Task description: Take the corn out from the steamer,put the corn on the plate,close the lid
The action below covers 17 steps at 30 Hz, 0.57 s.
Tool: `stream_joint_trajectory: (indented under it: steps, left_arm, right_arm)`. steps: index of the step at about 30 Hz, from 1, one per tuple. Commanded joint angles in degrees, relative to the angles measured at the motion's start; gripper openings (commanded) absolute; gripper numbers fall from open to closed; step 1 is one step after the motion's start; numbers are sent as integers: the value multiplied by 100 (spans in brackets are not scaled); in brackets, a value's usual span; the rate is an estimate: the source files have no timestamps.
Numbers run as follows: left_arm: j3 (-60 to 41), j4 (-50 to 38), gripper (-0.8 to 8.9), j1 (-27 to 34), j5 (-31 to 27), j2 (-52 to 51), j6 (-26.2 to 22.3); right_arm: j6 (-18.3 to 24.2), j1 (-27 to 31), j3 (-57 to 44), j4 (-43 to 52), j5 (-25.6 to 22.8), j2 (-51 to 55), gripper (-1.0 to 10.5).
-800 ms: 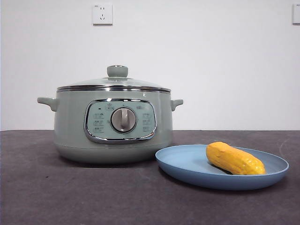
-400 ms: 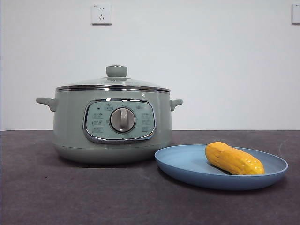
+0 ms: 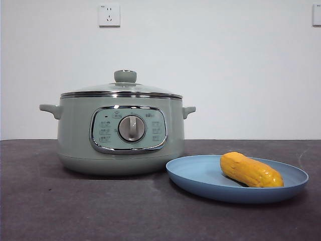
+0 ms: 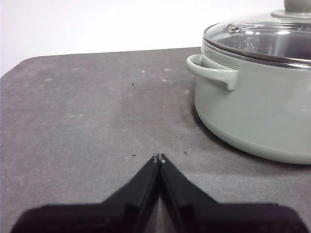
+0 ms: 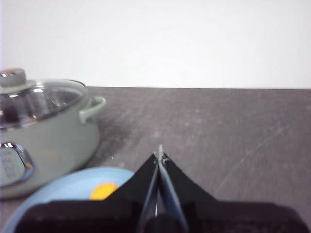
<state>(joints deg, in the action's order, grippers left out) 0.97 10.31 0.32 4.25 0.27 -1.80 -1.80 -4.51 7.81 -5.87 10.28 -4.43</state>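
Observation:
The yellow-orange corn [image 3: 251, 170] lies on the light-blue plate [image 3: 200, 176], right of the sage-green steamer [image 3: 75, 140]. The glass lid [image 3: 123, 88] with its green knob sits on the steamer. My left gripper [image 4: 159, 158] is shut and empty, low over the table beside the steamer [image 4: 257, 111], whose lid [image 4: 262, 39] shows above. My right gripper [image 5: 159, 154] is shut and empty, back from the plate [image 5: 63, 191]; a bit of corn [image 5: 103, 191] shows behind its jaw, with the steamer [image 5: 53, 141] beyond. Neither gripper shows in the front view.
A dark grey table [image 3: 75, 211] carries everything and ends at a white wall with a socket [image 3: 109, 15]. The table's rounded far corner [image 4: 29, 60] lies away from the steamer in the left wrist view.

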Motion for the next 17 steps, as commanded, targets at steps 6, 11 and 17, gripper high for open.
stream_joint_trajectory:
  steps: [6,11,17]
  left_arm:
    - [-81,-22,-3,15,33,-11,52]
    - [-81,-28,-4,15,33,-11,52]
    - [-81,-28,-4,15,35,-11,52]
  right_arm:
    - [-411,9,-754,-199,-15,437,1]
    - [-398,7,-754,-382,-13,437,1]
    - [-435,7,-754,-361,-15,437,1]
